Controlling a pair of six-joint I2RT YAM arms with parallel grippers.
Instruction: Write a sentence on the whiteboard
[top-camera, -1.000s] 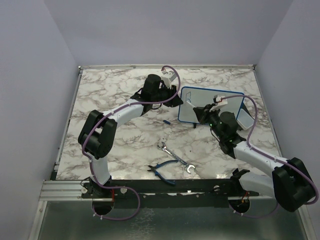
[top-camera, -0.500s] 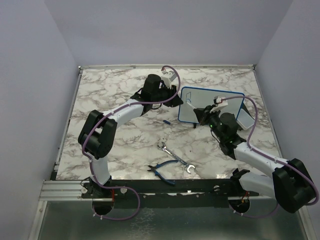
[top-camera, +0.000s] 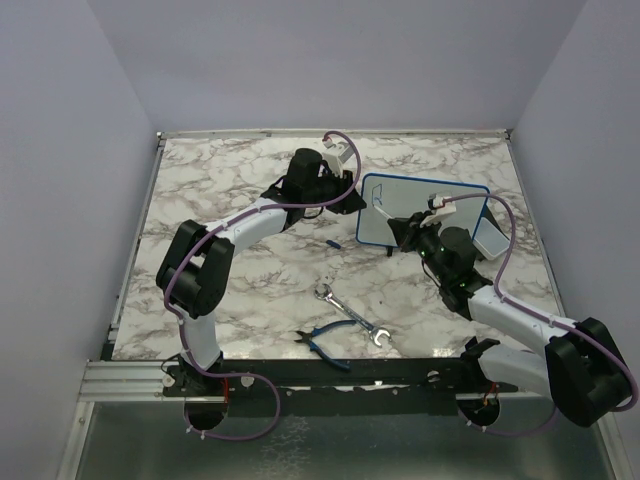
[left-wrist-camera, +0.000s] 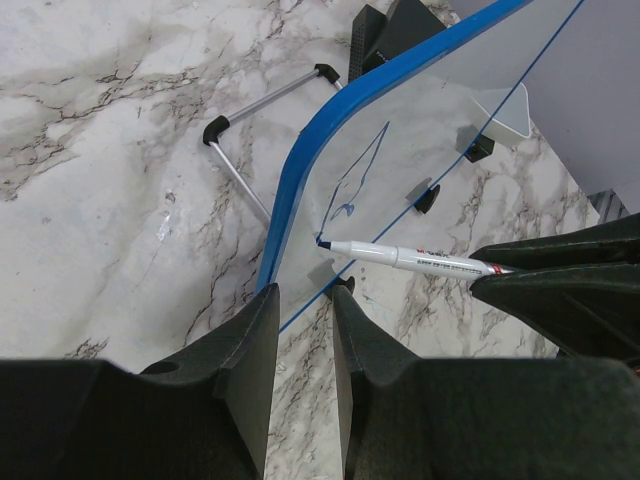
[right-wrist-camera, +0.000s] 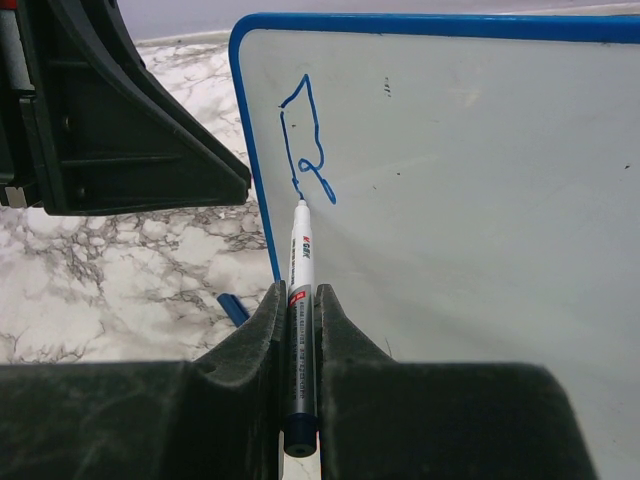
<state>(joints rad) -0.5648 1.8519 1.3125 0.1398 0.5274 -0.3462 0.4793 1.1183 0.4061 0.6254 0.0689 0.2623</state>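
The marker (right-wrist-camera: 301, 255) is clenched in the right gripper (right-wrist-camera: 298, 290) jaws, aimed straight ahead, tip on the whiteboard (right-wrist-camera: 480, 150) at the sentence (right-wrist-camera: 305, 140). Whether anything is gripped by the left gripper (left-wrist-camera: 305, 300) cannot be told.

Soft even light, faint shadows, little glare

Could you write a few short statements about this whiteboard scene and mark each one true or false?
1. The right gripper holds a white marker pen, its tip at the small white rectangular whiteboard with a blue frame. True.
2. The whiteboard lies flat on the marble table. False: it stands propped on thin metal legs.
3. The scrawl on it is blue. True.
4. The silver wrench lies on the whiteboard. False: it lies on the table, near blue-handled pliers.
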